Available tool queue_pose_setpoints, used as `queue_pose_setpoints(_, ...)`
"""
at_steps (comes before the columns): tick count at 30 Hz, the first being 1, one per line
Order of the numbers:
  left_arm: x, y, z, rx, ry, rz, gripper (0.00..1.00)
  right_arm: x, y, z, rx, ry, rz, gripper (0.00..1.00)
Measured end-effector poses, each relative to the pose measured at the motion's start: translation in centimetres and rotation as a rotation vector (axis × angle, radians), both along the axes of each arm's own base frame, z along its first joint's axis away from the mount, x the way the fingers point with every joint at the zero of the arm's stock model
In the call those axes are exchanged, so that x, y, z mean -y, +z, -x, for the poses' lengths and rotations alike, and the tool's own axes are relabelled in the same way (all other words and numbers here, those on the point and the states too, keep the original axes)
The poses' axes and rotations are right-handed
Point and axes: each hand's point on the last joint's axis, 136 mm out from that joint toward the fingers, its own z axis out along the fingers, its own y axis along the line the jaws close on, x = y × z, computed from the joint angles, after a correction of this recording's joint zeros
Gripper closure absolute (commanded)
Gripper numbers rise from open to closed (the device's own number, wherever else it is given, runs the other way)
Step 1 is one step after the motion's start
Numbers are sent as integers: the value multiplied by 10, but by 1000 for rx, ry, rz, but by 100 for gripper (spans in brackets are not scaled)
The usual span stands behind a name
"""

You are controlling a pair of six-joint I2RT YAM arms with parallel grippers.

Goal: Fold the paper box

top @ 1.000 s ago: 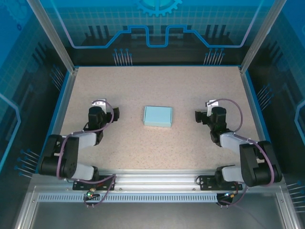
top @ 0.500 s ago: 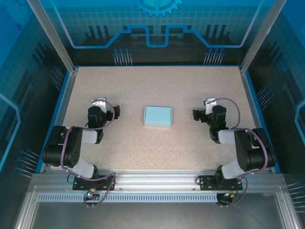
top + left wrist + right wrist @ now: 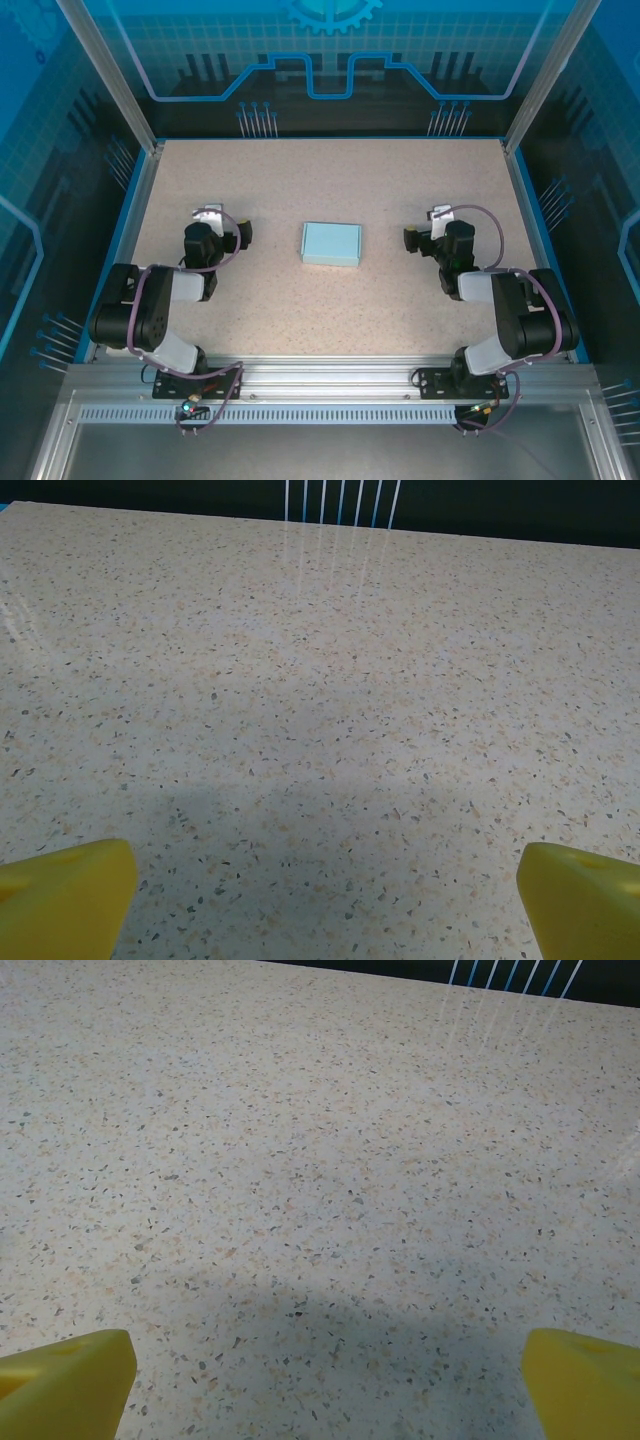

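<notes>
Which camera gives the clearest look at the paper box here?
The top external view: the paper box lies whole, a flat rectangle on the table, between the left gripper and the right gripper, touching neither. The left and right wrist views face speckled table between their yellow fingertips.

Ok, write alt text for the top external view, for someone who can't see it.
A small pale-blue paper box lies flat at the middle of a speckled beige table. The left gripper and right gripper flank it, open, apart from it and empty.
</notes>
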Motion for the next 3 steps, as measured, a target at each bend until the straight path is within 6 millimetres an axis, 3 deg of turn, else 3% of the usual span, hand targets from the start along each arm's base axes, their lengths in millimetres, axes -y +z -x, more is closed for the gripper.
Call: queue_pose_setpoints(3,0,0,0,0,0,0,1,0,0,0,0,0,0,0)
